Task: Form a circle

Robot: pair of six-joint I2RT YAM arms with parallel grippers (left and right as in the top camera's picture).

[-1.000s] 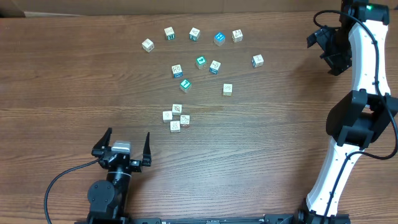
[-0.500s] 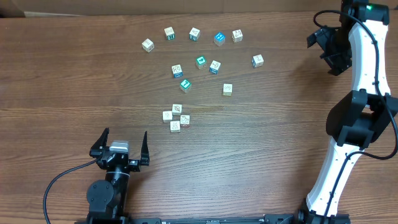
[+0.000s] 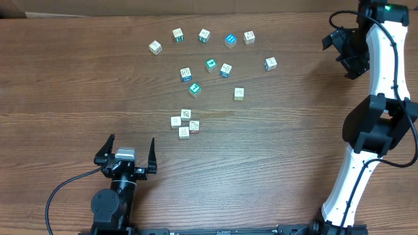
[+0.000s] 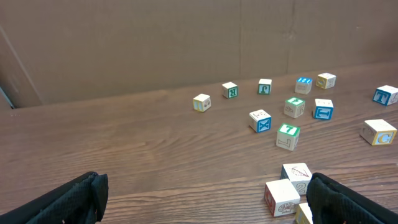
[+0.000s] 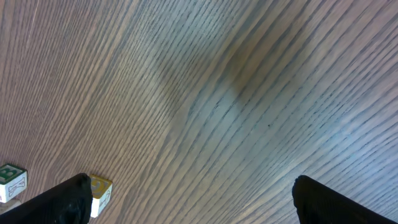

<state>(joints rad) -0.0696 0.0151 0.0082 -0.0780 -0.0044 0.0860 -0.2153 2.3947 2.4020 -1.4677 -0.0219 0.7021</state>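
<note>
Overhead: cube prints too small to read, circle (image 3: 185, 123) included; right arm (image 3: 382, 65) cut by top and right edges; left arm (image 3: 111, 205) base cut by bottom edge.
Left wrist: left gripper (image 4: 205, 193) fingers cropped at bottom edge; circle's nearest cube (image 4: 303, 214) cut by bottom edge, partly behind finger; T cube (image 4: 387, 95) clipped at right edge.
Right wrist: right gripper (image 5: 189, 199) shows fingertips only; one cube (image 5: 101, 190) half behind finger; another cube (image 5: 12, 182) cut by left edge.

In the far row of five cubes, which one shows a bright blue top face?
The blue-topped cube, fourth from the left in the overhead view; the other four tops are pale.
</note>
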